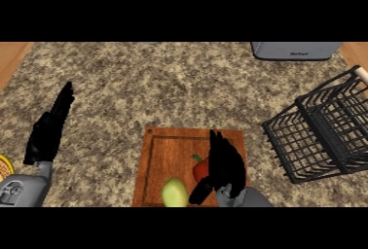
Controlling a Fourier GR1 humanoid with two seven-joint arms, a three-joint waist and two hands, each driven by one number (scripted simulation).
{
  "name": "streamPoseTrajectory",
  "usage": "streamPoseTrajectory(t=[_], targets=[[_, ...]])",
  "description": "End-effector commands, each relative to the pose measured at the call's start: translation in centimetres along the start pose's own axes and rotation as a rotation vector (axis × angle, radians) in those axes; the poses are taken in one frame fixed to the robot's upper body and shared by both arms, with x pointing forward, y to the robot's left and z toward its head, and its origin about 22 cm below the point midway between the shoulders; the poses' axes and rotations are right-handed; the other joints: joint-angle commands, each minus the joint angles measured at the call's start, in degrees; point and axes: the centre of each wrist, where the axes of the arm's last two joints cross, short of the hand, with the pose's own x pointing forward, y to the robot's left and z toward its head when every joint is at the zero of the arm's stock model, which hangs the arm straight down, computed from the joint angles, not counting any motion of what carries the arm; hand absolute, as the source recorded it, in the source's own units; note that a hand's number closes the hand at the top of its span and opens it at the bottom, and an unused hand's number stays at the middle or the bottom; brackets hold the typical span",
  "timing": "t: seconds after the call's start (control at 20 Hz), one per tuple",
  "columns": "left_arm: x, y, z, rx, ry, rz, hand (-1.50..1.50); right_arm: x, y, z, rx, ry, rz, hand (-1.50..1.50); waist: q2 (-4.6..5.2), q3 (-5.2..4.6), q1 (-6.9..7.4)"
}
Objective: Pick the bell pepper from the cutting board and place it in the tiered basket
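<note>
A wooden cutting board (165,151) lies on the granite counter near the view's lower middle. On it sits a red bell pepper (200,168) with a green stem, mostly hidden behind my right hand (224,165). The hand stands over the pepper's right side, fingers straight and pointing away from me, thumb down toward the board's front edge. A pale green fruit (174,193) lies just left of the thumb. The black wire tiered basket (323,133) stands at the right. My left hand (50,129) rests open at the left, fingers up.
A grey appliance (296,50) stands at the counter's far edge, right of centre. Something yellow and round (4,168) peeks in at the left edge. Wood-coloured surface shows beyond the counter's corners at top left and top right.
</note>
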Motion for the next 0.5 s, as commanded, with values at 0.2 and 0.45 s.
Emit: streamPoseTrajectory(t=[0.2,0.45], targets=[[1.3,-0.5,0.8,-0.008,-0.013,0.001,0.00,0.9,2.0,-0.2,0.148,0.173,0.033,1.50,-0.04,0.03,0.53],[-0.4,2.0,0.5,-0.015,-0.013,-0.003,0.00,3.0,1.8,-0.8,0.056,0.066,0.199,1.50,0.01,-0.02,0.38]])
